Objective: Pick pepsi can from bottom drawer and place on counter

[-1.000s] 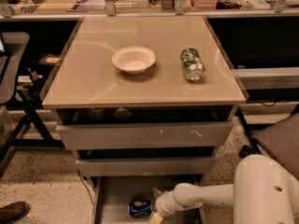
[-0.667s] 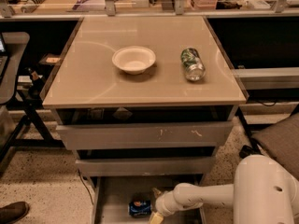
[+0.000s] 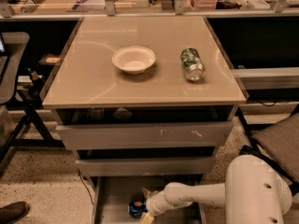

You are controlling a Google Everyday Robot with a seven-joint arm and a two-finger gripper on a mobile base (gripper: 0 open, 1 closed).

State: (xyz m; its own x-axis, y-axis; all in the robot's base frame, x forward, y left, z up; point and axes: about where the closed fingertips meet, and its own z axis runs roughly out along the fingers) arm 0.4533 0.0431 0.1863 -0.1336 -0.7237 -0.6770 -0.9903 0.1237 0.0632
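Note:
The pepsi can (image 3: 136,209), small and blue, lies on the flat grey floor of the open bottom drawer (image 3: 114,197) at the bottom of the camera view. My gripper (image 3: 145,204) reaches into the drawer from the right on a white arm (image 3: 196,197) and sits right against the can's right side. Its tan fingertips (image 3: 146,192) show above and below the can. The glossy beige counter (image 3: 93,83) tops the grey drawer cabinet.
A white bowl (image 3: 133,59) and a green-and-silver can (image 3: 192,64) lying on its side rest on the counter. Two taller grey drawers (image 3: 145,136) stand slightly pulled out above the bottom one. A chair seat (image 3: 278,141) is at the right, a shoe (image 3: 11,212) at bottom left.

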